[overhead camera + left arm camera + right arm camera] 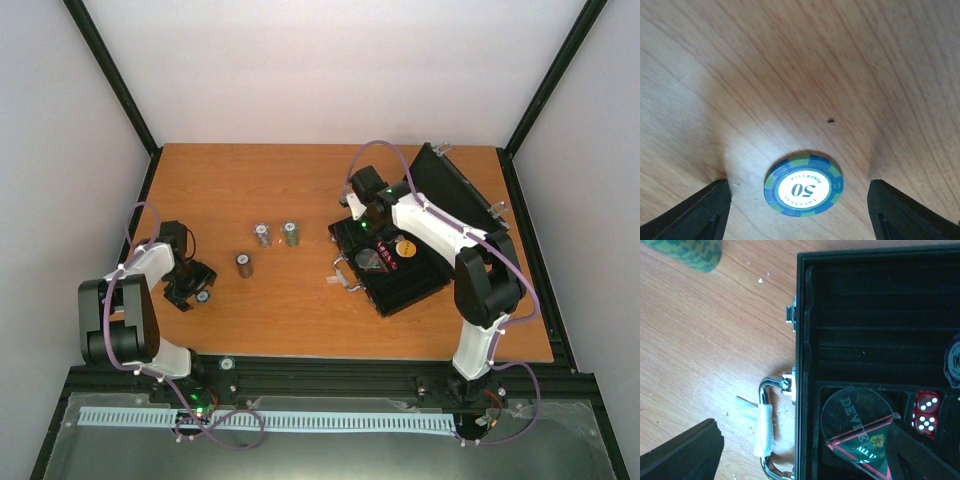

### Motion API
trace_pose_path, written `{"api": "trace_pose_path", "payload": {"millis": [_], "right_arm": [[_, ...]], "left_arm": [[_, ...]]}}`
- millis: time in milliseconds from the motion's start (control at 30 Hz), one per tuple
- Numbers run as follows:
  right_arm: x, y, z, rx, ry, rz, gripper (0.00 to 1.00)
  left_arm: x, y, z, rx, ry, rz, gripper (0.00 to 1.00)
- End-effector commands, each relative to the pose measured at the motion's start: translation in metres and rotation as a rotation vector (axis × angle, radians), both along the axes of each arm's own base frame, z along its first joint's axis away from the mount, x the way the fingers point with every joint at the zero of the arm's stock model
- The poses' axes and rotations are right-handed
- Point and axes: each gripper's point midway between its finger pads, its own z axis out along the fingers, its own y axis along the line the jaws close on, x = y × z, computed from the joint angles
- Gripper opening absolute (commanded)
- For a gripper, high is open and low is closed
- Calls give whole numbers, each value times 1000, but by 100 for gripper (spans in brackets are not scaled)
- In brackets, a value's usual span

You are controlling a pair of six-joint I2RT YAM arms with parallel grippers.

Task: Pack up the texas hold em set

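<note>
Poker case (400,275) lies open on right side of table (300,330), lid (455,195) propped up behind it; packing looks early-stage, most pieces not yet in.

Contents per right wrist cam: clear dealer button (850,407) in the near compartment, w/ red-edged "ALL IN" triangle (865,447) lying partly over it; two red dice (926,410) side by side in the next compartment; edge of one chip (955,362) peeks in at frame edge; ribbed chip rows (880,315) in view hold nothing. Top cam also shows a yellow round piece (405,247) inside; too small to ID.

Left to do, as a judgement: three chip stacks (262,235) stand on the wood between the arms, well apart from the case; a single blue-green "50" chip (804,186) lies flat near the left arm; all need slotting into the rows, then lid down + latched.

Left gripper (800,212): jaws spread, one either side of the "50" chip, neither touching it; nothing pinched. Right gripper (800,460) hangs over the case's handle side, jaws spread wide, holding nothing; handle (767,425) is wrapped w/ white tape.
</note>
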Motion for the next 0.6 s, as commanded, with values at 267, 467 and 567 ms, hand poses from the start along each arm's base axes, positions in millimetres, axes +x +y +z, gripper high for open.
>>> {"api": "trace_pose_path", "payload": {"millis": [267,467,567], "right_arm": [[-8,-1,1,1,-14,24,89],[-10,-3,-1,-1,-11,23,88],[-11,-4,-1,-3,-14,23,88]], "left_arm": [[-3,-20,-34,-110,-14,-21,65],[-5,-20,-35,-108,-2,-44,56],[-4,-21,-33,-111,-13,-48,48]]}}
